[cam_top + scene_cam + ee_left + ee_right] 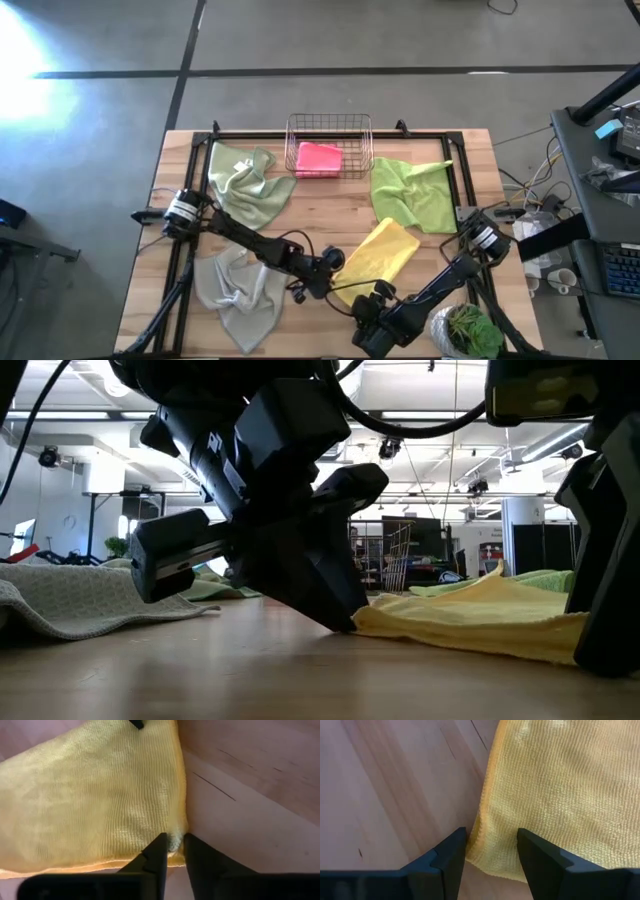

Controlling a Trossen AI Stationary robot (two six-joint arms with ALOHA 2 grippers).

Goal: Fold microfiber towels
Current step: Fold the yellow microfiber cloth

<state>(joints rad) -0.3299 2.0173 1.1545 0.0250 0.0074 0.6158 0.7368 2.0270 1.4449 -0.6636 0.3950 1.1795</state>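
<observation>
Both grippers sit at the yellow towel (pixel 377 257): left gripper (pixel 172 851) fingers stand slightly open around its corner, right gripper (pixel 490 855) fingers gape. We judge a thin pinch there may slip when lifted.

Overhead looks straight down, low looks level across, both wrists close; all share the yellow towel (pixel 378 258).

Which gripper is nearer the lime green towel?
Right. The right gripper sits at the yellow towel's near corner, below the lime green towel; the left gripper sits at the yellow towel's other near corner, farther left.
</observation>
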